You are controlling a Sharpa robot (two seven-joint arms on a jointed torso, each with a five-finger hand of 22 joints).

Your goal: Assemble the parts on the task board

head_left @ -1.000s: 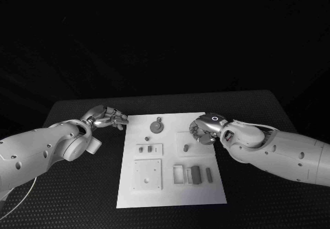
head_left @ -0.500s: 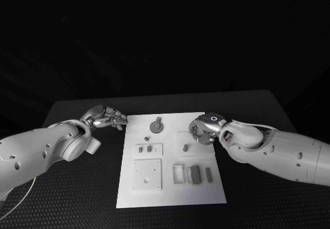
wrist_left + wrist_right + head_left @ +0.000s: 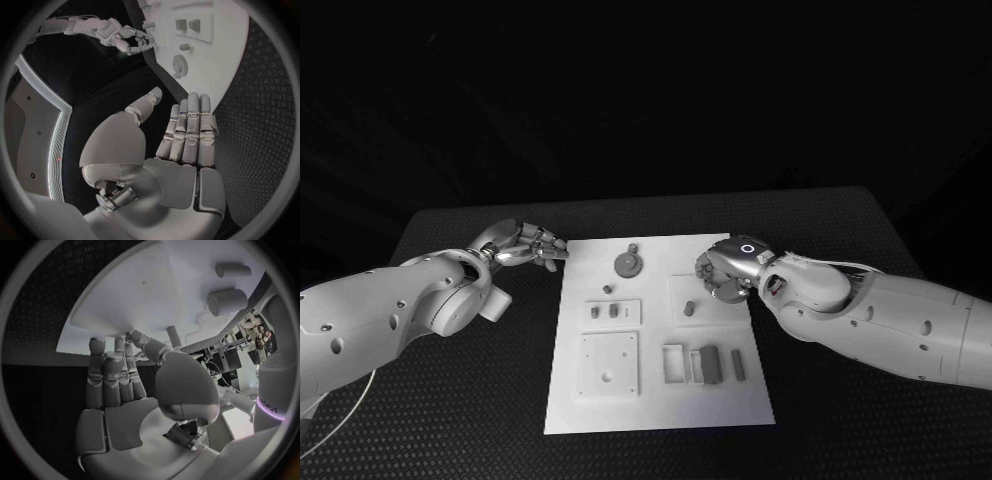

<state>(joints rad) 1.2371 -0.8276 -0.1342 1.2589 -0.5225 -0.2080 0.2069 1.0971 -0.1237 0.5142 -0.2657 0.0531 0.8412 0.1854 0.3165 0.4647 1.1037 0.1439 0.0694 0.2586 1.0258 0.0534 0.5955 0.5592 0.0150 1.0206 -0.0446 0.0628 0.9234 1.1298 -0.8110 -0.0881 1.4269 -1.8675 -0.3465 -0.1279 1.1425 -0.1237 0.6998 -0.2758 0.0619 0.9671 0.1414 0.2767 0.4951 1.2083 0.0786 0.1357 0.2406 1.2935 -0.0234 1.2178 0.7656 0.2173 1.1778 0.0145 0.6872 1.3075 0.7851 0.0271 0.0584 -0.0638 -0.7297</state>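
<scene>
The white task board (image 3: 661, 405) lies mid-table, also seen in the wrist views (image 3: 215, 47) (image 3: 140, 295). On it are a round grey piece (image 3: 629, 264) (image 3: 179, 64), a short peg (image 3: 688, 309) (image 3: 174, 335), two small plates and several bars. My right hand (image 3: 728, 272) (image 3: 125, 385) (image 3: 125, 40) hovers over the board's right edge, just above the peg. Its thumb tip meets a fingertip, and I cannot tell if anything is pinched. My left hand (image 3: 524, 247) (image 3: 181, 145) sits off the board's far left corner, fingers straight, thumb apart, holding nothing.
A plate with two small pieces (image 3: 612, 312) and a square plate (image 3: 609, 365) occupy the board's left half. Several bars (image 3: 710, 365) lie flat at its near right. Black matting (image 3: 473, 400) surrounds the board on all sides.
My right hand has barely moved. The left hand and the parts have stayed put.
</scene>
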